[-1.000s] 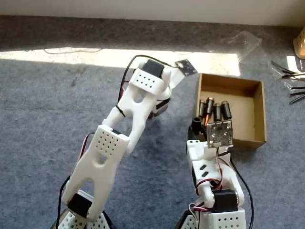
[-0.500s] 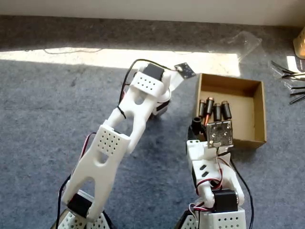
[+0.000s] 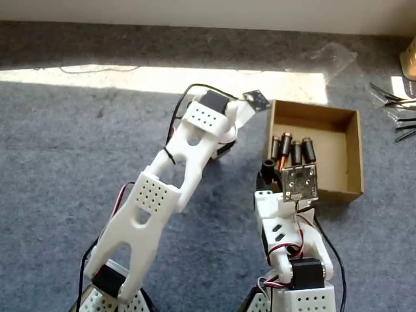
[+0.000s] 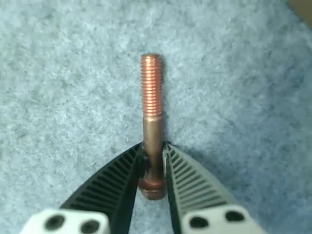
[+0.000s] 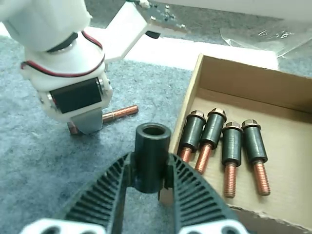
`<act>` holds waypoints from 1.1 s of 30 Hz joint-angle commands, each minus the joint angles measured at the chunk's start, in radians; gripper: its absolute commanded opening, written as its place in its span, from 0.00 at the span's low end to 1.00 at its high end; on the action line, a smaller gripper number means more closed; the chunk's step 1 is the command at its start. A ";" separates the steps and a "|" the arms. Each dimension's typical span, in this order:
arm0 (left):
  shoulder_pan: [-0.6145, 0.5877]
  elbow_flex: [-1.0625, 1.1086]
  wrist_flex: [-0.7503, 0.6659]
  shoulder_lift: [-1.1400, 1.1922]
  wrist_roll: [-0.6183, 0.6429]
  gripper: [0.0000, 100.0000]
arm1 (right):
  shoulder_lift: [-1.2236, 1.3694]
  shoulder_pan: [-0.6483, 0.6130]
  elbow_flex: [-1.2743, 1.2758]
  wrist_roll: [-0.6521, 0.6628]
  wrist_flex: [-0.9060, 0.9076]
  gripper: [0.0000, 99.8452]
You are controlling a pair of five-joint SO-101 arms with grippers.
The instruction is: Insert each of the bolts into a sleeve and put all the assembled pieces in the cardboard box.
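Note:
My left gripper [image 4: 153, 148] is shut on a copper bolt [image 4: 152, 97], holding its shank just above the head, low over the grey carpet. From the right wrist the same bolt [image 5: 119, 112] points toward the cardboard box [image 5: 243, 80]. My right gripper [image 5: 150, 162] is shut on a black sleeve [image 5: 152, 141], which stands upright with its bore facing up, just outside the box's near corner. From above, that sleeve [image 3: 268, 170] is beside the box [image 3: 312, 116]. Several assembled pieces [image 3: 292, 151] lie side by side inside the box.
A clear plastic bag [image 3: 331, 58] lies on the carpet behind the box. Black ties [image 3: 390, 97] are scattered at the far right. A sunlit strip [image 3: 97, 78] crosses the carpet behind the arms. Open carpet spreads to the left.
The left arm has shifted slightly to the right, toward the box, and its gripper has closed on the bolt. The right arm and its sleeve have not moved.

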 commanded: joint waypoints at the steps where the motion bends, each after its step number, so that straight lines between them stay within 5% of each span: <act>1: -0.025 -0.058 0.021 -0.041 0.002 0.01 | -0.010 0.010 -0.007 0.000 -0.033 0.01; 16: -0.133 -0.111 0.049 -0.163 0.021 0.01 | -0.010 0.010 0.013 0.002 -0.033 0.01; 27: -0.225 -0.108 0.054 -0.157 0.717 0.01 | -0.010 0.010 0.013 0.002 -0.033 0.01; 33: -0.298 -0.099 0.057 -0.157 0.796 0.01 | -0.010 0.010 0.013 0.002 -0.033 0.01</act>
